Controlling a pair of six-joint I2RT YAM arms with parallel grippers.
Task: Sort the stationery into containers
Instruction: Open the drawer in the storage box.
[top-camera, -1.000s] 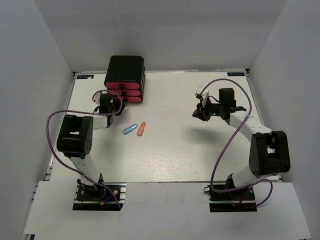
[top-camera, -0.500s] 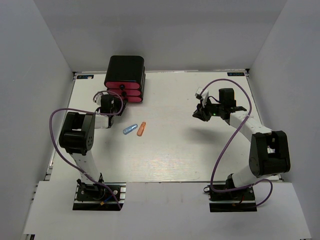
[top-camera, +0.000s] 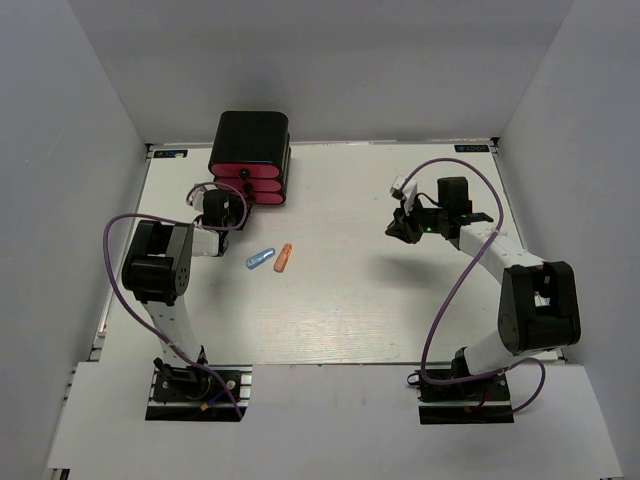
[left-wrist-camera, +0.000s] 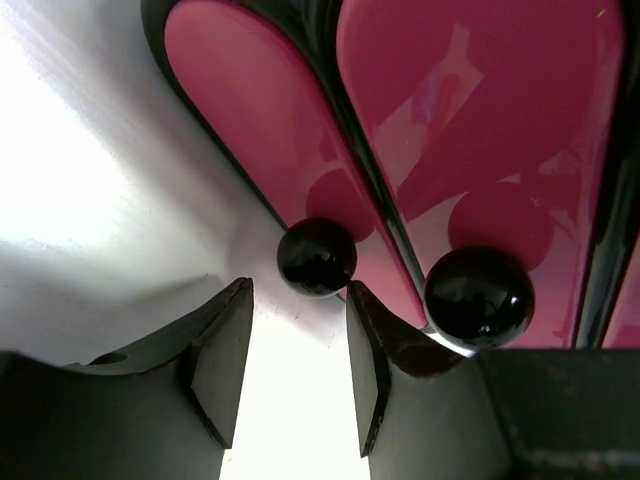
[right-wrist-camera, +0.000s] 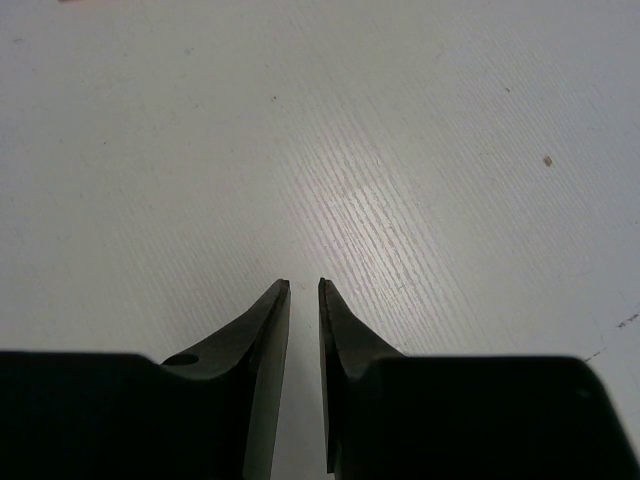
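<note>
at the far left a purple cable (top-camera: 107, 262) loops out from the left arm, to the near left of the black cabinet (top-camera: 252, 130). the left gripper (left-wrist-camera: 298, 318) sits low over the table (top-camera: 400, 310), right at the cabinet's front, crowding the left half of the three pink drawers (top-camera: 248, 178). its jaws are released and spread, grasping nothing. the knob (left-wrist-camera: 316, 257) of the drawer nearest the table stands just past the fingertips, in line with the gap and closer to the right-hand finger; i cannot tell whether it touches. a second knob (left-wrist-camera: 478, 297), on the next drawer up, lies outside that finger.

in front of the cabinet and slightly to its right, a light blue piece (top-camera: 261, 259) and an orange piece (top-camera: 284, 258) lie on the table just beside each other, outside the drawers.

well to the right of the cabinet, the right gripper (right-wrist-camera: 303, 292) hangs above bare table, its jaws only a thin slit apart and grasping nothing.
</note>
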